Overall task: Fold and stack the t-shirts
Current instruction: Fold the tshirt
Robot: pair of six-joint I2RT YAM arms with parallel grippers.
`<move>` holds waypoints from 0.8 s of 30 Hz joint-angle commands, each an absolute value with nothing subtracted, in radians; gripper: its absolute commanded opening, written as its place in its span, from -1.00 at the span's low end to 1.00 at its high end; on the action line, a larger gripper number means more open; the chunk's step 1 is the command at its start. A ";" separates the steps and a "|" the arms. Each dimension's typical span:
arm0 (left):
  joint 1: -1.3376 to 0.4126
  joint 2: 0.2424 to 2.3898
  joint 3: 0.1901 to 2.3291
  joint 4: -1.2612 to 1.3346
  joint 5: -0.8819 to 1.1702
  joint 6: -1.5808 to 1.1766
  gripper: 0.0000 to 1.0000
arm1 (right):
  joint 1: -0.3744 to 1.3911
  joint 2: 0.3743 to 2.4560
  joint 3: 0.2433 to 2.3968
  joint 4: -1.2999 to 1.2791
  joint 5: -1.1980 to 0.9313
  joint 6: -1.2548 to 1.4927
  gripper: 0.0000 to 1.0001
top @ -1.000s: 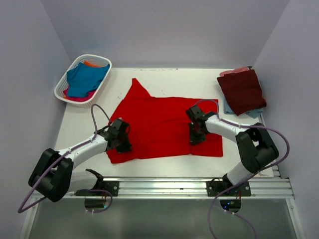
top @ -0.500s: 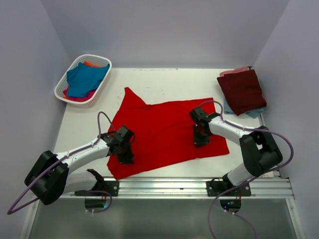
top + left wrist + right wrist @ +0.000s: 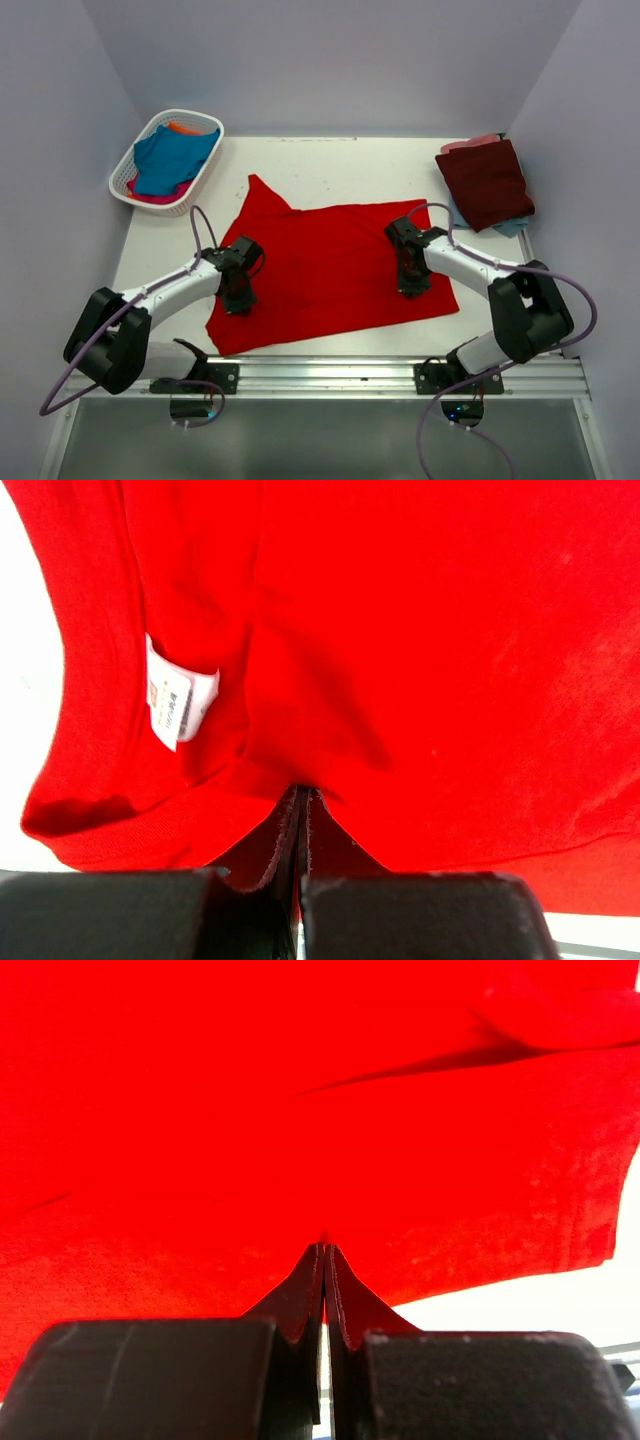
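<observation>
A large bright red t-shirt point(image 3: 330, 265) lies spread on the white table point(image 3: 350, 165), one sleeve pointing to the far left. My left gripper point(image 3: 238, 296) is shut on its near-left part; in the left wrist view the jaws point(image 3: 300, 792) pinch red cloth beside a white label point(image 3: 180, 705). My right gripper point(image 3: 412, 283) is shut on the shirt's right part; in the right wrist view the closed jaws point(image 3: 325, 1248) pinch a fold near the hem. A folded dark maroon t-shirt point(image 3: 487, 180) tops a stack at the far right, over a pale blue one point(image 3: 512, 229).
A white lattice basket point(image 3: 114, 184) at the far left holds a teal blue shirt point(image 3: 170, 158), an orange one point(image 3: 185, 127) and a pink one point(image 3: 150, 196). A metal rail point(image 3: 330, 372) runs along the near edge. Walls close in on three sides.
The red shirt has been dragged and turned: its near-left corner now lies closer to the rail. My right gripper moved right and nearer; my left went nearer, then back left.
</observation>
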State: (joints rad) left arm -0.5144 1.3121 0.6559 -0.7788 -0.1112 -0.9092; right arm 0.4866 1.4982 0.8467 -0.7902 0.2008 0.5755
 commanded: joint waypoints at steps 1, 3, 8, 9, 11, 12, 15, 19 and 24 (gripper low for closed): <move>-0.488 1.330 0.698 -0.762 -0.173 -0.842 -1.00 | 0.485 1.447 0.851 -0.816 0.244 0.595 -1.00; -0.463 1.353 0.686 -0.739 -0.176 -0.822 -1.00 | 0.482 1.440 0.857 -0.827 0.253 0.594 -1.00; -0.430 1.373 0.661 -0.723 -0.175 -0.799 -1.00 | 0.480 1.437 0.870 -0.844 0.279 0.597 -1.00; -0.408 1.373 0.667 -0.723 -0.172 -0.786 -1.00 | 0.480 1.436 0.870 -0.845 0.279 0.600 -1.00; -0.388 1.373 0.676 -0.721 -0.179 -0.772 -1.00 | 0.479 1.434 0.873 -0.844 0.279 0.600 -1.00; -0.362 1.379 0.680 -0.716 -0.178 -0.753 -1.00 | 0.479 1.431 0.874 -0.842 0.282 0.600 -1.00; -0.304 1.394 0.689 -0.706 -0.173 -0.720 -1.00 | 0.479 1.425 0.882 -0.833 0.290 0.597 -1.00; -0.272 1.385 0.709 -0.698 -0.158 -0.710 -1.00 | 0.477 1.414 0.890 -0.825 0.290 0.584 -1.00; -0.270 1.345 0.771 -0.696 -0.178 -0.689 -1.00 | 0.477 1.405 0.903 -0.815 0.282 0.569 -1.00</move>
State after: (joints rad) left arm -0.2813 1.3724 0.7048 -0.7452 -0.1310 -0.7349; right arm 0.4831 1.4364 0.8608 -0.8192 0.2558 0.5804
